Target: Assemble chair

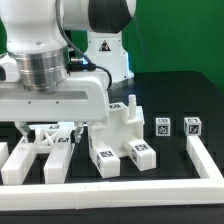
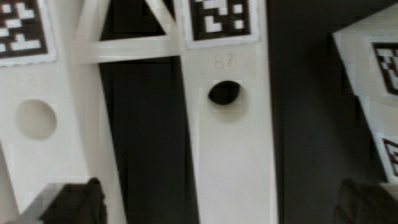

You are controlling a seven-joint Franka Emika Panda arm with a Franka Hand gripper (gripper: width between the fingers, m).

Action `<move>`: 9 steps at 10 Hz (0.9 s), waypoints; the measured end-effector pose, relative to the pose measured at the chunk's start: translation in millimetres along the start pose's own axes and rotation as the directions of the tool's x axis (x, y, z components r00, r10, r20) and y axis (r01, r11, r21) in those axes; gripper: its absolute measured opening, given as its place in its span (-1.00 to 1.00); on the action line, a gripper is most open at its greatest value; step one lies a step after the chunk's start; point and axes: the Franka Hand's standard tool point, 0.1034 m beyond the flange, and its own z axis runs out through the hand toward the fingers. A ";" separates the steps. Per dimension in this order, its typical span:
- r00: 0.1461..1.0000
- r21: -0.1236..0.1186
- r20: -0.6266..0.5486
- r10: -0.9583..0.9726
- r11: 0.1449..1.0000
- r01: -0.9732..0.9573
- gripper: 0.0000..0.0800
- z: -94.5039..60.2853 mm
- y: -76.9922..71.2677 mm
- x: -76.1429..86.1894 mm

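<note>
My gripper (image 1: 52,130) hangs low over the white cross-braced frame (image 1: 45,147) at the exterior view's left. In the wrist view the gripper (image 2: 228,205) is open. Its dark fingertips (image 2: 71,205) stand wide apart on either side of a white bar (image 2: 231,150) of the frame, not touching it. The bar has a black hole (image 2: 224,92) and a tag above it. A white slab (image 2: 36,117) with a round hole lies beside it. A blocky joined chair piece (image 1: 120,135) with tags stands in the middle. A white leg bar (image 1: 15,160) lies at the far left.
Two small white tagged cubes (image 1: 162,126) (image 1: 192,126) sit to the exterior view's right. A long low white border rail (image 1: 120,190) runs along the front and another (image 1: 205,158) along the right. The robot's base (image 1: 105,50) stands behind.
</note>
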 end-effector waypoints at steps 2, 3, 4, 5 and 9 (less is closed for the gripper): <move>1.000 -0.005 -0.003 0.000 1.000 0.000 0.62 5.6 1.2 0.3; 1.000 -0.005 -0.003 0.000 1.000 0.000 0.62 5.6 1.3 0.3; 1.000 -0.006 -0.003 0.000 1.000 0.000 0.62 5.6 1.3 0.3; 1.000 -0.006 -0.004 0.000 1.000 0.000 0.62 5.8 1.4 0.5; 1.000 -0.006 0.005 -0.001 1.000 0.001 0.62 5.1 -0.1 -0.4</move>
